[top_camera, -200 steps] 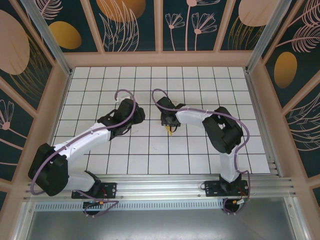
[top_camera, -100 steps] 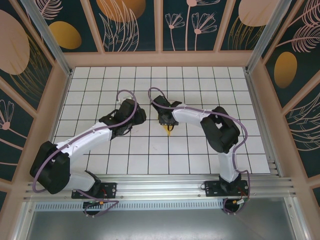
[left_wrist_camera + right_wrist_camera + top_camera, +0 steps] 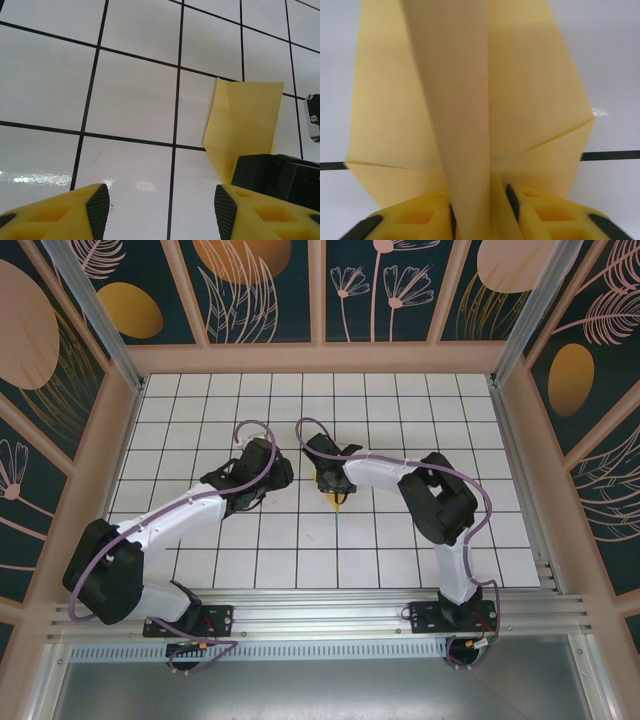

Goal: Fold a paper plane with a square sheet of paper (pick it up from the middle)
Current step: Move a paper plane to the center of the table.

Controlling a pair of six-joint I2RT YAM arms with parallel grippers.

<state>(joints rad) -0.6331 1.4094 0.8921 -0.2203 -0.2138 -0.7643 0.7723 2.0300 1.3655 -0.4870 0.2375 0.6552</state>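
The yellow square sheet of paper (image 3: pixel 337 502) lies near the table's middle, folded into a pointed paper plane with wings spread flat and a centre fold standing up. My right gripper (image 3: pixel 331 483) sits over its back end. In the right wrist view the upright fold (image 3: pixel 465 100) runs between the fingers (image 3: pixel 540 215), and the jaws stand slightly apart, the right pad's face clear of the fold. My left gripper (image 3: pixel 283 476) hovers open just left of the paper, its pads (image 3: pixel 98 210) wide apart over bare tile. The paper (image 3: pixel 245 115) lies ahead and right of it.
The white gridded table (image 3: pixel 220 400) is bounded by peach walls at the back and sides and a metal rail (image 3: pixel 320 605) in front. In the left wrist view the right gripper's black body (image 3: pixel 280 175) covers the paper's near corner.
The right gripper has shifted a little to the left and away over the paper. The left gripper has crept slightly toward it. The paper has shifted slightly left with the right gripper.
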